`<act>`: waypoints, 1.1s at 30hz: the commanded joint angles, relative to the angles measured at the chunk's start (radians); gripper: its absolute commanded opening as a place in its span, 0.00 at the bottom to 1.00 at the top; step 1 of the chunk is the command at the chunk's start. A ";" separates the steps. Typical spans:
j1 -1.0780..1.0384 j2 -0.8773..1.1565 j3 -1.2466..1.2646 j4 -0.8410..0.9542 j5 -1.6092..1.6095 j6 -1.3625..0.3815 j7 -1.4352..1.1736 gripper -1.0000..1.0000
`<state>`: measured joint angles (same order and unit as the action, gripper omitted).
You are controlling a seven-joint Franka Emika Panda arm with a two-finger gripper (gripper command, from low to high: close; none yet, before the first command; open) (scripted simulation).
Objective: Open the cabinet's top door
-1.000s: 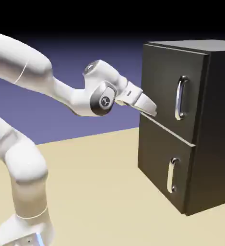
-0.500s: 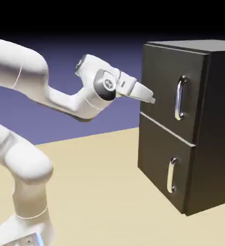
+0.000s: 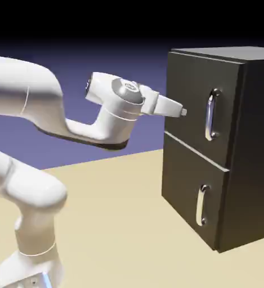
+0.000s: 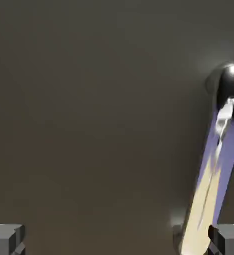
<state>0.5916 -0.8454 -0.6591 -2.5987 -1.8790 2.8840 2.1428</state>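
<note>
My pincer [image 3: 182, 111] is up in the air in front of the cabinet [image 3: 252, 146]. It points at the top door [image 3: 193, 107], just beside that door's long silver handle [image 3: 212, 114] but not touching it. Half a second ago my pincer hung a bit lower and tipped down more. Now it sits higher and flatter, and its tip has moved closer to the handle. My wrist has turned too, so its round grey cap now faces up.

My fingers [image 4: 6, 238] stand wide apart, with nothing between them. From my hand I see one at each bottom corner. The dark door fills almost all I can see. The shiny handle [image 4: 216, 169] runs slanted down the side near my other finger.

The cabinet stands on the tan table [image 3: 122, 225]. Both doors look shut, just as before. The lower door [image 3: 190, 197] with its short handle [image 3: 201, 206] sits right under the top door.
</note>
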 commanded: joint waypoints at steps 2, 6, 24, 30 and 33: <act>0.027 -0.013 -0.031 0.010 -0.087 -0.007 0.065 1.00; 0.081 -0.038 -0.092 0.029 -0.261 -0.021 0.195 1.00; 0.356 -0.120 -0.377 0.150 -0.988 -0.089 0.738 1.00; 0.480 -0.067 -0.452 0.241 -1.009 -0.112 0.755 0.00; 0.371 -0.052 -0.363 0.156 -0.945 -0.172 0.755 0.00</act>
<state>0.9629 -0.8974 -1.0225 -2.4419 -2.8258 2.7130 2.8973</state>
